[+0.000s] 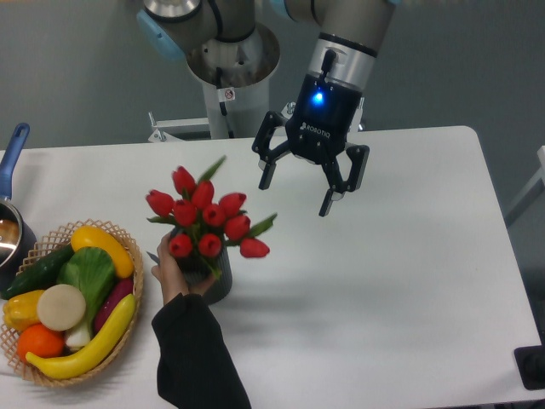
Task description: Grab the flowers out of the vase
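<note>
The flowers (207,221), a bunch of red tulip buds with green leaves, stand upright in the dark grey vase (213,281) left of the table's middle. A person's hand (174,274) in a black sleeve holds the vase from the front left. My gripper (297,195) hangs open above the table, up and to the right of the flowers, well apart from them, with nothing between its fingers.
A wicker basket (51,242) of fruit and vegetables sits at the left front. A blue-handled pot (10,223) is at the left edge. The person's arm (194,358) reaches in from the front edge. A dark object (531,368) shows at the right front corner.
</note>
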